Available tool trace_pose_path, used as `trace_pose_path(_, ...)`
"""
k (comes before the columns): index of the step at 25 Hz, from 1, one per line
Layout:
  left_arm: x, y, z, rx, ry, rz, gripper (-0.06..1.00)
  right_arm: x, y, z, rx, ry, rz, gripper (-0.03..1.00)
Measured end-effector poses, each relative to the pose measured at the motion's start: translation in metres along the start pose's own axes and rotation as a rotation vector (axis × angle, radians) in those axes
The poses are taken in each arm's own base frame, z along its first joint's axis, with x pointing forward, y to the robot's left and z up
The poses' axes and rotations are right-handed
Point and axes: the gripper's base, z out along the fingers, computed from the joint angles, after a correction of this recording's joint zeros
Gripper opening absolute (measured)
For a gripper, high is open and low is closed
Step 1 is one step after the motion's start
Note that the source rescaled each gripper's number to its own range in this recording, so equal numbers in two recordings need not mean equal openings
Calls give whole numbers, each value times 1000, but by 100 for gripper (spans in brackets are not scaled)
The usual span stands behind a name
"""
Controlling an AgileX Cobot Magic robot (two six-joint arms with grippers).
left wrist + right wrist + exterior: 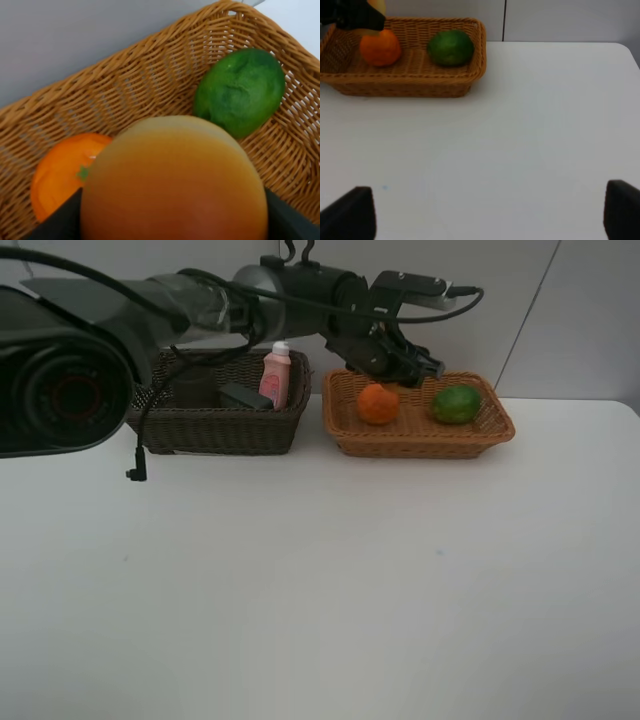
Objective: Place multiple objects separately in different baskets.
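Reached along the back of the white counter (320, 580) with the left gripper (405, 365), poised over the back of the light tan basket (420, 445). Held a red-yellow peach (172, 180) between the left gripper's jaws, which stood fairly wide apart around the fruit; filled most of the left wrist view with it, dark finger (55, 222) edges showing on either side. Below and beyond the held peach, inside the tan basket: an orange (377, 403) toward the left and a green fruit (456, 404) toward the right, apart from each other, neither touched by the gripper. In the dark brown basket (215, 430), just beside the tan one: a pink bottle with white cap (276, 375) standing upright, a black bottle (245, 396) lying next to it. Kept the right gripper (485, 215) fully open and empty over bare counter, well apart from both baskets, only its two dark fingertips (350, 212) showing in the right wrist view.
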Motion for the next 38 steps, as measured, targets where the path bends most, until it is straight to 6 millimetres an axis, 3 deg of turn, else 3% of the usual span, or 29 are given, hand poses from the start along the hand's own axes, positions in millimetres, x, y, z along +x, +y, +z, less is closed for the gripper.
trace_pose_path(19, 3, 0, 3, 4, 12, 141, 76, 0, 0, 0, 0, 0, 0, 100)
trace_pose_path(24, 4, 0, 5, 4, 9, 141, 98, 0, 0, 0, 0, 0, 0, 100)
trace_pose_path(38, 4, -1, 5, 5, 2, 142, 100, 0, 0, 0, 0, 0, 0, 100)
